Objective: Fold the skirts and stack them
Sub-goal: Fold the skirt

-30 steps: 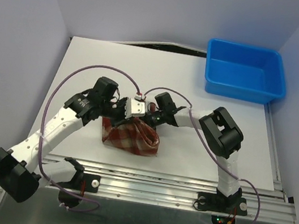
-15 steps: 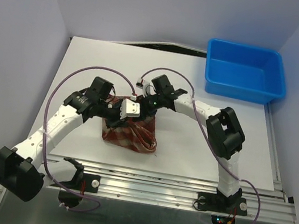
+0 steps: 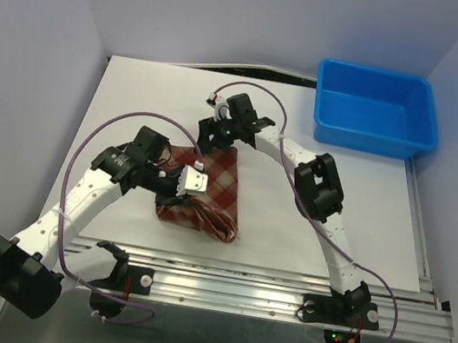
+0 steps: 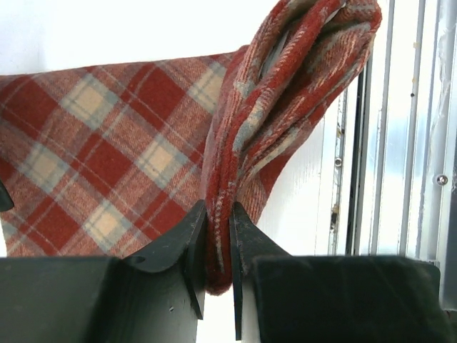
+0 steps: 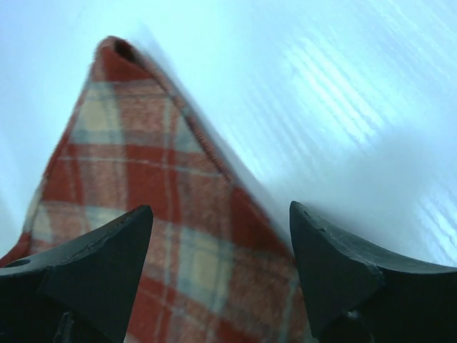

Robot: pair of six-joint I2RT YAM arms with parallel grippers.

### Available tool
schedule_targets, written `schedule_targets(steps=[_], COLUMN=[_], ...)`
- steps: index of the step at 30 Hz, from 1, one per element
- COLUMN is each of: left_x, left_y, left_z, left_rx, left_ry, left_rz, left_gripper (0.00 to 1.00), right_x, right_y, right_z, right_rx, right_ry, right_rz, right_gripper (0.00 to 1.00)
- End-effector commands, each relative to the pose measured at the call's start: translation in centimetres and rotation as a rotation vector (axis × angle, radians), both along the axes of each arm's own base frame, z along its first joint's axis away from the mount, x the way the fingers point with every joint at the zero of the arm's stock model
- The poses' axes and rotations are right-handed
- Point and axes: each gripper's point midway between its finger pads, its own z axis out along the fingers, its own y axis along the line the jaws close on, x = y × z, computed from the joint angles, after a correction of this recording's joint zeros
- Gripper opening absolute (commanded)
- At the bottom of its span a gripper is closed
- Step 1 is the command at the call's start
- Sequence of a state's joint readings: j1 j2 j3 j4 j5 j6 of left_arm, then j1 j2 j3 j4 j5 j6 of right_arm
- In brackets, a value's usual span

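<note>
Pinching a thick fold of the skirt (image 4: 107,157), the left gripper (image 4: 218,214) has its jaws nearly closed on several bunched layers, gripping close to the cloth's edge. That hold looks shallow: if the arm pulls hard or sideways, I judge the inner layers could slide out and the fold come apart. A pull could also drag the flat part along and rumple it.

The right gripper (image 5: 221,214) stands with its jaws wide apart over the skirt's far corner, holding nothing. Whether the fingertips touch the cloth I cannot tell. Any drop or sweep from there could catch that corner and flip it back.

The skirt lies on the table (image 3: 339,199), left of centre, between the two grippers and well apart from the bin (image 3: 376,108). Its near edge sits close to the front rail (image 3: 282,277), so a tug toward the bases could hang it up there.

It is a soft, woolly plaid in red, dark red and cream. The far part lies flat and ends in a broad, nearly straight edge. The near right side is heaped into a fat, curled roll with open layers showing. Overall it looks lopsided, not yet a neat fold. Only one skirt shows
</note>
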State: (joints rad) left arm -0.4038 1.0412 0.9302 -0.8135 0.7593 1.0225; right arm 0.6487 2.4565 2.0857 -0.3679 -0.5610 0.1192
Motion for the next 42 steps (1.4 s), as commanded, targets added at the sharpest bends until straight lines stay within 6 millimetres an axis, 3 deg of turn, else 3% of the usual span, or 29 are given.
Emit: schedule_targets(steps=[1,2,4,5,7,8,9,11,17,27,32,42], left_x=[-1.1,-1.1,-0.8,-0.6,0.5,1.2,2.1,3.2,7.6,13.3,15.3,18.9], left_y=[0.1,0.1,-0.1,-0.1,-0.3,-0.3,-0.4,-0.6,0.5,2.0,2.1,3.2], left_z=[0.4,0.6,0.9,1.2,1.7,1.8,2.4,2.9,3.2,1.9,1.5,-1.2], left_rx=[-0.017,-0.019,-0.029,-0.033,-0.048,-0.047,-0.069,-0.095,-0.138,-0.157,-0.166,-0.111], left_ry=[0.000,-0.006,-0.009,-0.004,-0.024,-0.027,-0.015,0.027,0.096,0.113,0.085,0.026], left_rz=[-0.035,-0.032,-0.018,0.002,0.044,0.080,0.129,0.179,0.312,0.438,0.464,0.537], left_gripper=[0.00,0.00,0.00,0.00,0.00,0.00,0.00,0.00,0.00,0.00,0.00,0.00], right_x=[3.1,3.1,2.6,1.9,0.3,-0.4,-2.1,-4.2,-7.2,-9.9,-10.2,-10.2], right_y=[1.4,1.4,1.4,1.0,0.9,0.7,0.2,-0.8,-2.3,-2.8,-2.8,-2.7], right_z=[1.1,-0.4,-1.6,-3.1,-4.0,-4.3,-5.1,-5.9,-6.1,-6.5,-6.6,-6.6], right_rx=[0.053,0.038,0.036,0.020,0.035,0.039,0.041,0.040,0.045,0.065,0.070,0.069], right_ry=[-0.078,-0.069,-0.053,-0.024,0.020,0.041,0.087,0.131,0.177,0.240,0.254,0.265], right_rz=[-0.035,-0.024,-0.004,0.011,0.054,0.073,0.102,0.127,0.170,0.224,0.229,0.239], right_gripper=[0.83,0.83,0.81,0.74,0.65,0.55,0.51,0.41,0.27,0.26,0.26,0.28])
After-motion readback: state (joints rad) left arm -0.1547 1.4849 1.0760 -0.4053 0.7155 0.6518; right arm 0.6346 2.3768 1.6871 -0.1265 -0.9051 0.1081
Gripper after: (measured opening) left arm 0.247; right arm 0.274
